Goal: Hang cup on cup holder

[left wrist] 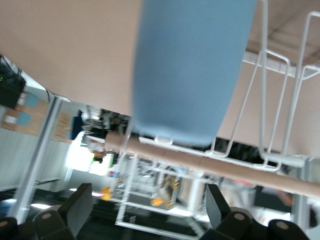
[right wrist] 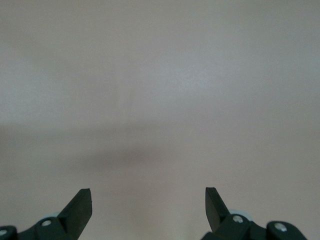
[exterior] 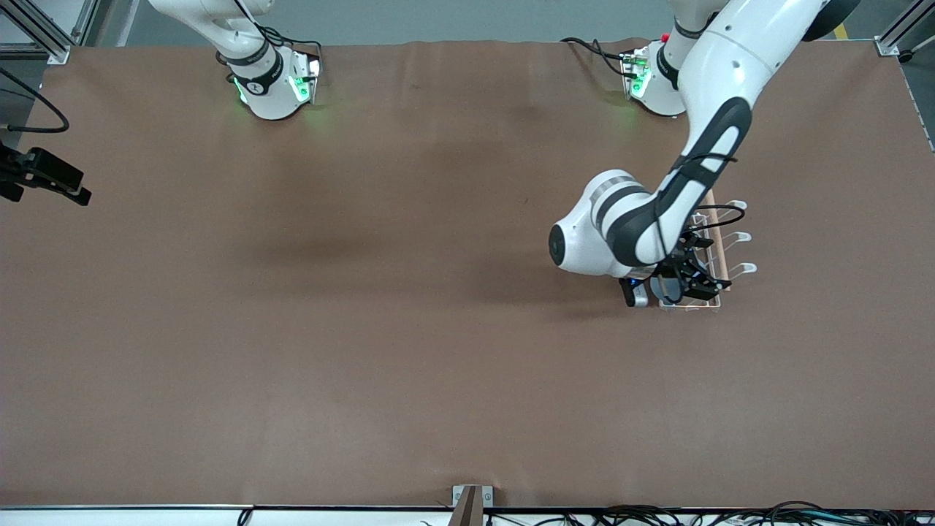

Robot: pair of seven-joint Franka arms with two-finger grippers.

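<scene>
The blue-grey cup (left wrist: pixel 190 70) sits on the white wire cup holder (left wrist: pixel 240 172), its end close to the wooden rod. In the front view the cup (exterior: pixel 668 290) is at the rack's end nearer the front camera, and the cup holder (exterior: pixel 739 237) stands toward the left arm's end of the table. My left gripper (exterior: pixel 694 282) is over that end of the rack. In the left wrist view it (left wrist: pixel 147 210) is open and empty, with the jaws wide apart and clear of the cup. My right gripper (right wrist: pixel 148 207) is open and empty over bare table.
The brown table cover (exterior: pixel 365 329) spreads over the whole table. My black right gripper (exterior: pixel 44 177) sticks in at the edge by the right arm's end. The right arm (exterior: pixel 256 66) waits by its base, its hand at the edge of the front view.
</scene>
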